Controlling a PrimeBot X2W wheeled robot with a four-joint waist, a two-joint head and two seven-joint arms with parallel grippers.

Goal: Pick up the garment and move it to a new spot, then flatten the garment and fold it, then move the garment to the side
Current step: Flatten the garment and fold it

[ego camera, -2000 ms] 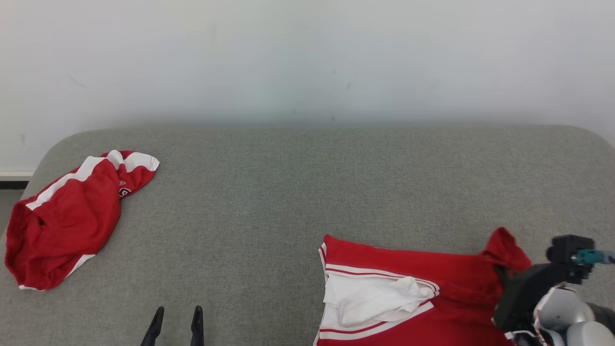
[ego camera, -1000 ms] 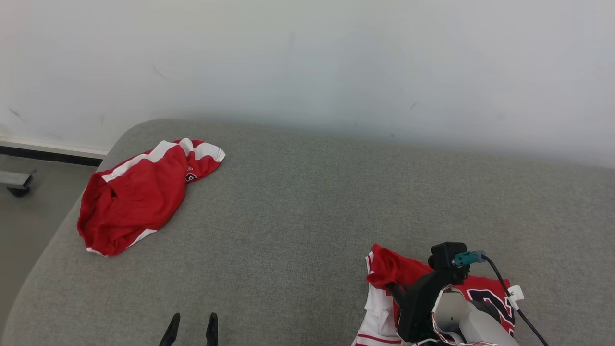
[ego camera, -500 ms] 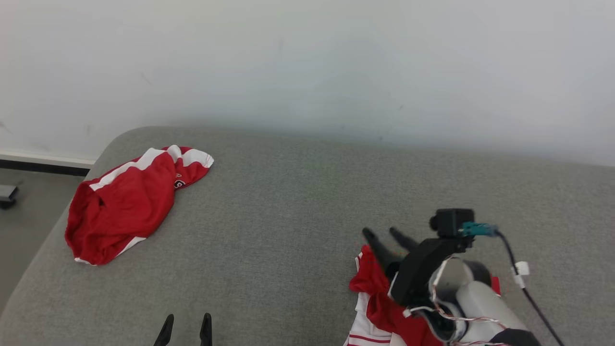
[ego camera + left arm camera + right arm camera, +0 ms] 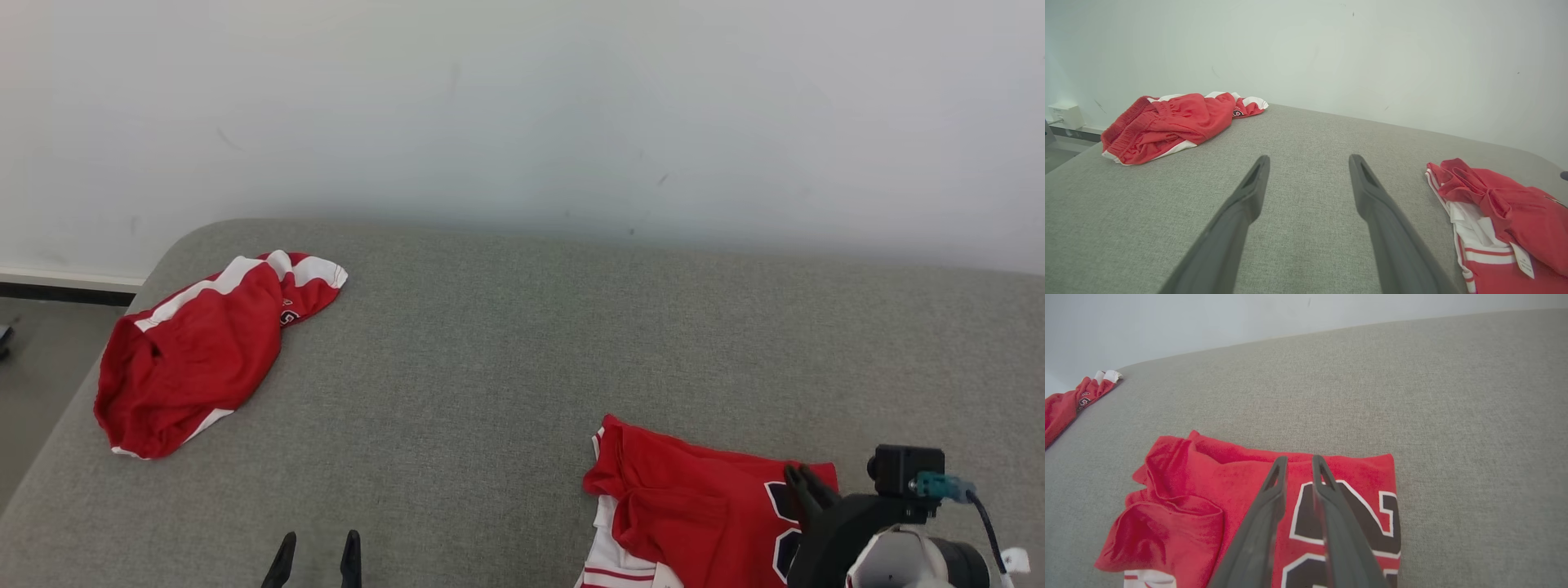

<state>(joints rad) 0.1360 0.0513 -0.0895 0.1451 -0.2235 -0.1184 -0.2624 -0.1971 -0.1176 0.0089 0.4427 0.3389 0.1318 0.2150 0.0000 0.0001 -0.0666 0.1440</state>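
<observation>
Jersey half-folded on pad, front right. Right gripper over same spot, fingers barely apart, empty. Left gripper spread wide, front left of pad. Risk: pinch catches top layer only, fold unravels on move.

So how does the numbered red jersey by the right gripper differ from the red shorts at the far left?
The jersey lies folded over, mostly flat; the shorts sit in a crumpled heap. The jersey shows a large dark, white-outlined number; the shorts show white side stripes. The jersey is at the right gripper; the shorts lie off at the far left corner. Both are red with white trim, on the grey surface.
</observation>
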